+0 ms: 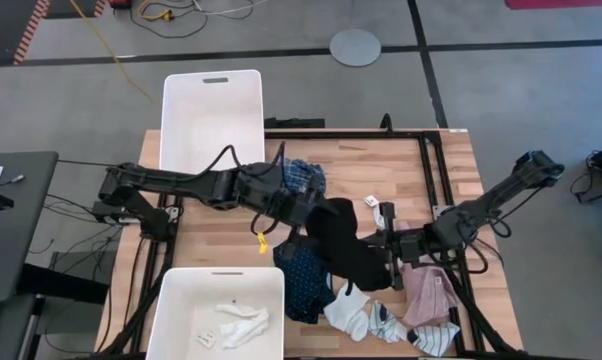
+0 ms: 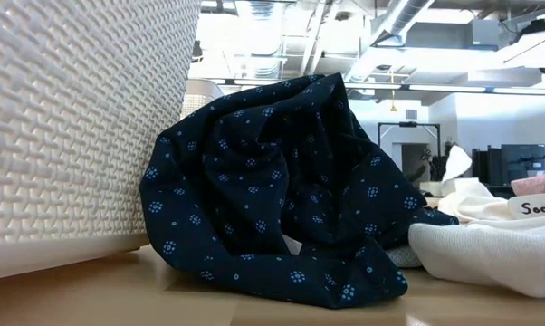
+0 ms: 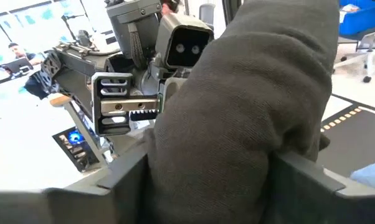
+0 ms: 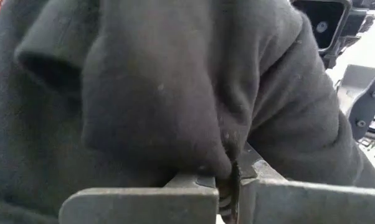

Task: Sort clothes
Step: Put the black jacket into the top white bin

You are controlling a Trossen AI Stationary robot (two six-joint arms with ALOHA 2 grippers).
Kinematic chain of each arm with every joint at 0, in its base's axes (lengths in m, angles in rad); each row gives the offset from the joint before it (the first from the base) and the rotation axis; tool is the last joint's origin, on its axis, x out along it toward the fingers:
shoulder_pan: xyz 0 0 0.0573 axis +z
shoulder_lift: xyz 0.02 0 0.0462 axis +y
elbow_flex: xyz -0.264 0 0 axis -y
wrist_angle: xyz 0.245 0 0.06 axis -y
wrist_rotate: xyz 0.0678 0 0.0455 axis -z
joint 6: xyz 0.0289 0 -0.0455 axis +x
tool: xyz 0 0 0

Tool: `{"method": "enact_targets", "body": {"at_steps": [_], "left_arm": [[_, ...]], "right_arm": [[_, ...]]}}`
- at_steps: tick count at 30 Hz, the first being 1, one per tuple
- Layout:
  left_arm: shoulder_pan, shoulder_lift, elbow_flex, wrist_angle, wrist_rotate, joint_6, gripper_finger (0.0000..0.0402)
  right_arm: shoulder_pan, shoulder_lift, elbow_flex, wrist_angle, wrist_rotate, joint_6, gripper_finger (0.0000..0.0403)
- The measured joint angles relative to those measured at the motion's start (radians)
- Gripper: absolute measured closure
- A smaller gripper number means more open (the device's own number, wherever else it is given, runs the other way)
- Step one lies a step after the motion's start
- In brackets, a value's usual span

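You've got both arms on the black piece (image 1: 343,243), a soft matte knit garment bunched mid-bench between the two pincers. The right pincer (image 4: 228,186) is clamped shut on a fold of it; the right wrist view shows the flat dark fingers (image 4: 144,202) pinching the fabric edge. The left pincer (image 3: 209,180) has its fingers (image 3: 113,186) standing apart with the black cloth draped thick between them; can't tell whether they actually bear on it.

The light wooden slatted bench (image 1: 211,225) carries the rest:
- the navy dotted piece (image 2: 282,190), thin woven cloth with small pale-blue dot clusters, crumpled in a heap just beside the near white plastic bin (image 2: 73,127), whose wall has a basket-weave relief
- the blue plaid shirt (image 1: 306,176), rumpled, next to the far smooth white rectangular bin (image 1: 213,115)
- the pink shirt (image 1: 428,292), wrinkled, under the right arm
- white and striped socks (image 1: 376,318) at the near edge, touching the navy piece
- more white socks (image 1: 243,321) lying inside the near bin
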Motion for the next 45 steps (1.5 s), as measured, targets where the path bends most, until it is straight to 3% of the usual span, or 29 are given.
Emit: {"method": "enact_targets", "body": {"at_steps": [8, 21, 34, 45], "left_arm": [[0.0, -0.002, 0.0, -0.026, 0.001, 0.052, 0.0286], [-0.003, -0.023, 0.002, -0.074, -0.035, 0.124, 0.0289], [-0.007, -0.118, 0.002, -0.121, -0.114, 0.144, 0.0289], [-0.013, -0.211, 0.002, -0.156, -0.267, 0.202, 0.0289]], "right_arm": [[-0.004, 0.013, 0.0, -0.001, 0.011, -0.003, 0.0386], [-0.001, 0.011, 0.0, -0.038, 0.039, 0.008, 0.0299], [0.103, 0.012, 0.0, -0.101, 0.33, 0.003, 0.0157], [0.176, 0.011, -0.001, -0.142, 0.539, 0.053, 0.0148]]}}
